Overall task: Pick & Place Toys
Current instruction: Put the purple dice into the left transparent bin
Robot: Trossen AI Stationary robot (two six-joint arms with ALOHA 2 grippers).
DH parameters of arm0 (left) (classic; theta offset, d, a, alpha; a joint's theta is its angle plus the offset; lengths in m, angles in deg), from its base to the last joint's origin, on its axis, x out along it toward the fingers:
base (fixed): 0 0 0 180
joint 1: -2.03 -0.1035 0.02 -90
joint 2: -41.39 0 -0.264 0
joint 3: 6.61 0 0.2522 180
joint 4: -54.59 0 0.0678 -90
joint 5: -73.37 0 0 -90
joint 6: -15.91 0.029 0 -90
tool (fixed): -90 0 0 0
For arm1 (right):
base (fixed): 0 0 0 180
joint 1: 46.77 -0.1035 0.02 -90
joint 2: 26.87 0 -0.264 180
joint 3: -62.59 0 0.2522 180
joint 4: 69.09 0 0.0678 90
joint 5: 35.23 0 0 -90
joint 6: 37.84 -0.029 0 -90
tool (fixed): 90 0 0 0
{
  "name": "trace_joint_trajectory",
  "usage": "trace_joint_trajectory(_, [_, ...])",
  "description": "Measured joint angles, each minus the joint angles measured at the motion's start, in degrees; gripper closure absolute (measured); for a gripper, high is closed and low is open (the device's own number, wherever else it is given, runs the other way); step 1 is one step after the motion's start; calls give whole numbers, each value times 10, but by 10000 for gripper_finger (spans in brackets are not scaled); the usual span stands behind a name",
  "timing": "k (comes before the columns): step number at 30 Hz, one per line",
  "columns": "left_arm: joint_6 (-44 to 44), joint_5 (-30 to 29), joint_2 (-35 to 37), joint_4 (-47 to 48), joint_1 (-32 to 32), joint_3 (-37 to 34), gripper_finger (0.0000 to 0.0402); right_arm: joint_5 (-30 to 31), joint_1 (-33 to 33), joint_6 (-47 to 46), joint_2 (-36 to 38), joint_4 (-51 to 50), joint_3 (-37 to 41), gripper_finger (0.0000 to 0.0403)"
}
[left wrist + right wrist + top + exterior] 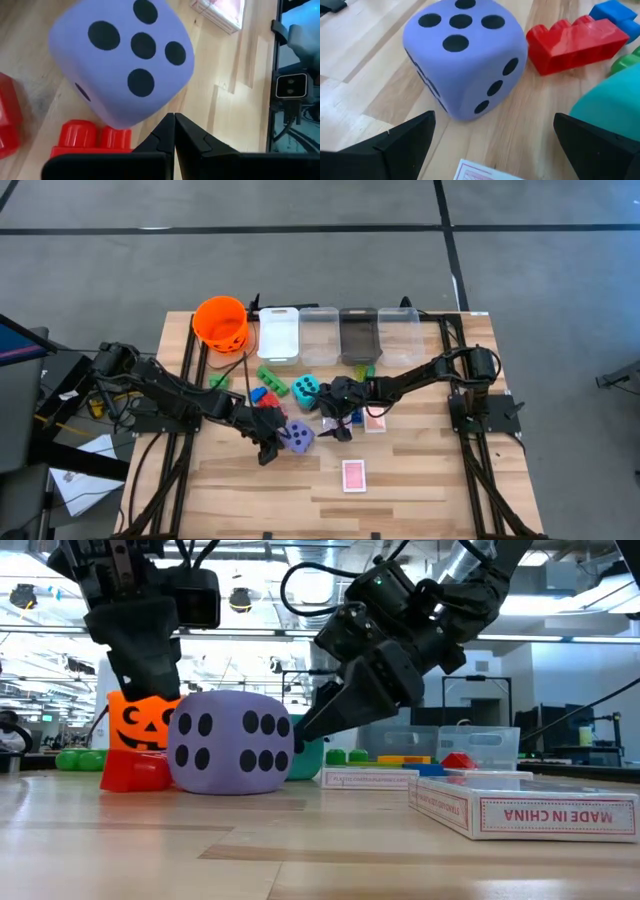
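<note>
A purple dotted die [298, 437] rests on the table near the middle, and shows large in the left wrist view [122, 60] and the right wrist view [465, 55]. My left gripper [174, 132] is shut, its tips right beside the die's lower edge on its left side [268, 442]. My right gripper [495, 145] is open wide on the die's other side [330, 420], with the die ahead of its fingers. A red brick [95, 137] lies by the left gripper. A teal die [307, 390] stands behind, with red, blue and green bricks [265, 385] nearby. My left gripper's shut fingertips [170, 120] stand at the purple die's lower edge [150, 112]. I cannot tell whether they touch it.
An orange bucket [221, 320] and a row of several plastic bins [340, 332] stand at the far edge. Pink-backed card packs [375, 420] lie at the near middle [354, 475] and under the right arm. Bare wood lies at the near left and near right.
</note>
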Motion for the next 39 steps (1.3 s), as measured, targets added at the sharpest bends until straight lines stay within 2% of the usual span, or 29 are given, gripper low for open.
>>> trace_joint_trajectory(5, [-1, -18, 0, 7, 0, 0, 401, -4, 0, 0, 0, 1, 0, 3])
trace_joint_trajectory(13, [2, -61, 0, 48, 0, 0, 402, -62, -1, -9, 0, 2, 0, 3])
trace_joint_trajectory(17, [6, -95, 0, 57, -3, 0, 402, -69, -4, -20, 0, 13, 0, 3])
trace_joint_trajectory(27, [69, -124, 0, 58, -44, -1, 402, -69, -5, -31, 0, 16, 0, 3])
trace_joint_trajectory(39, [96, -124, 0, 55, -66, -1, 402, -5, 3, -31, 0, 28, 0, 3])
